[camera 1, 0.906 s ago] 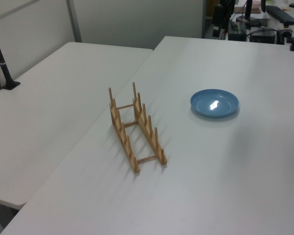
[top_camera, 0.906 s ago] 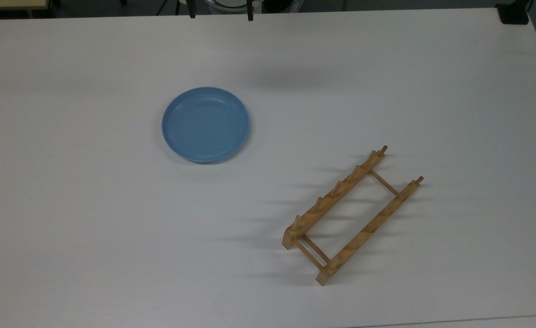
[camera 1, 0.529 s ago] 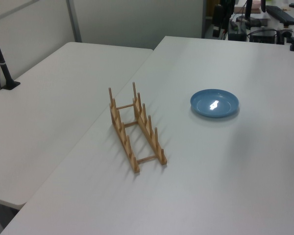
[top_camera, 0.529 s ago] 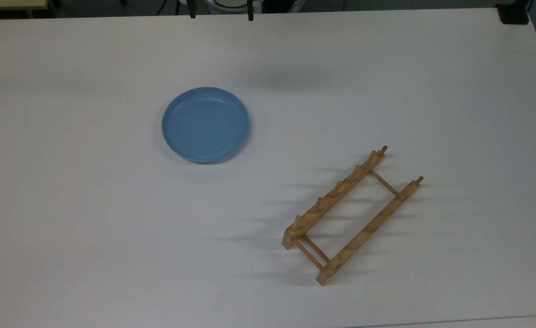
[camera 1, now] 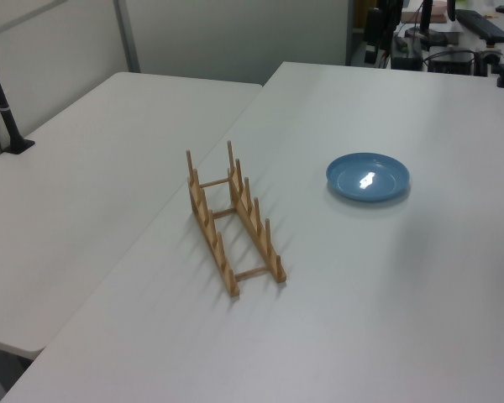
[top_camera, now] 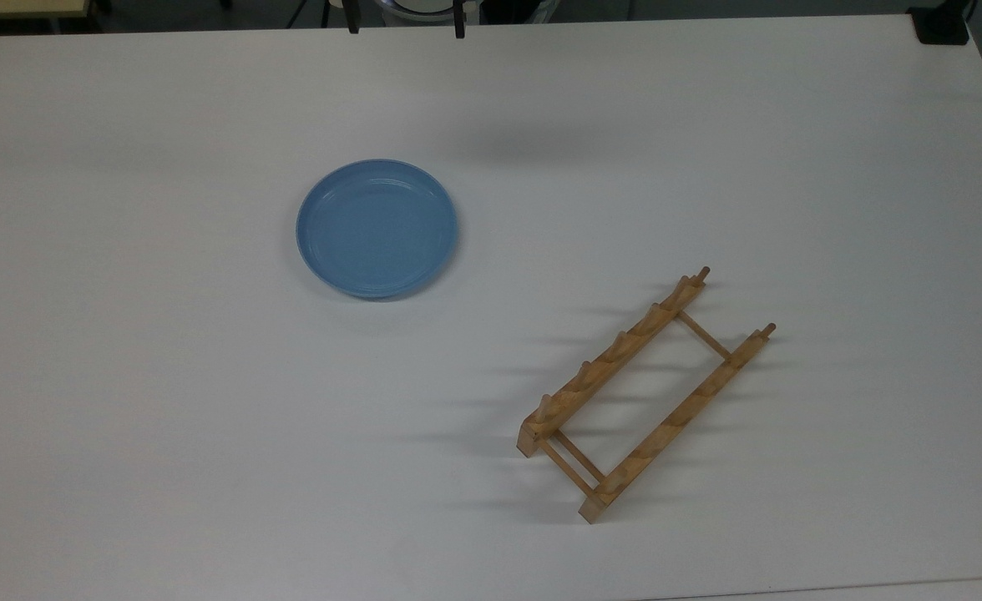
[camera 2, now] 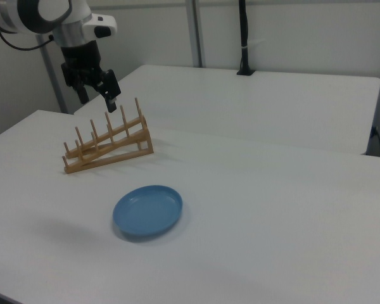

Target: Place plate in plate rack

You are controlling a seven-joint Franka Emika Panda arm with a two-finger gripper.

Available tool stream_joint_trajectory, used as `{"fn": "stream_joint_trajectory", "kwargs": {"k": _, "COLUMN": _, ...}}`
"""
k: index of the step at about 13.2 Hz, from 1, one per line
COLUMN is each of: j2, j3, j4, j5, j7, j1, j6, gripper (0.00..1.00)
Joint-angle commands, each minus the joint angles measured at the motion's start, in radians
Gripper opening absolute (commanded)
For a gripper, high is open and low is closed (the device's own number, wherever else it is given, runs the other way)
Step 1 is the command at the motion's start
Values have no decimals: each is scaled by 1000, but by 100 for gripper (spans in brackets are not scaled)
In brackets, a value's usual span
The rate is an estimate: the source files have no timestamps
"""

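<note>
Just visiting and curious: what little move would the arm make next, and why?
Probably lower the open gripper toward the round light-blue plate. The plate lies flat on the white table, apart from the light-wood plate rack, and the gripper hangs high, holding nothing.

Light-blue plate (top_camera: 377, 229) flat on table, wooden plate rack (top_camera: 644, 393) well apart — empty

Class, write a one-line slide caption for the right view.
Open gripper hangs high above the table; blue plate lies flat, apart from the empty wooden plate rack.
</note>
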Motion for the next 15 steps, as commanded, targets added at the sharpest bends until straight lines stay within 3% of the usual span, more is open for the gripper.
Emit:
{"fn": "stream_joint_trajectory", "kwargs": {"k": 1, "j2": -10, "j3": -16, "j4": -22, "j5": -12, "j7": -6, "j1": 22, "j6": 30, "gripper": 100}}
{"fn": "stream_joint_trajectory", "kwargs": {"k": 4, "j2": -10, "j3": -16, "j4": -34, "j5": -15, "j7": -69, "j1": 22, "j6": 28, "gripper": 100}}
{"fn": "stream_joint_trajectory", "kwargs": {"k": 8, "j2": -17, "j3": -17, "j4": -56, "j5": -30, "j7": -377, "j1": 8, "j6": 8, "gripper": 100}}
{"fn": "stream_joint_trajectory", "kwargs": {"k": 11, "j2": -14, "j3": -17, "j4": -164, "j5": -136, "j7": -376, "j1": -2, "j6": 52, "gripper": 100}}
{"fn": "stream_joint_trajectory", "kwargs": {"k": 13, "j2": -13, "j3": -21, "j4": -218, "j5": -143, "j7": -377, "j1": -44, "j6": 127, "gripper": 100}}
{"fn": "stream_joint_trajectory", "kwargs": {"k": 15, "j2": -2, "j3": -57, "j4": -276, "j5": -143, "j7": -380, "j1": -50, "j6": 239, "gripper": 100}}
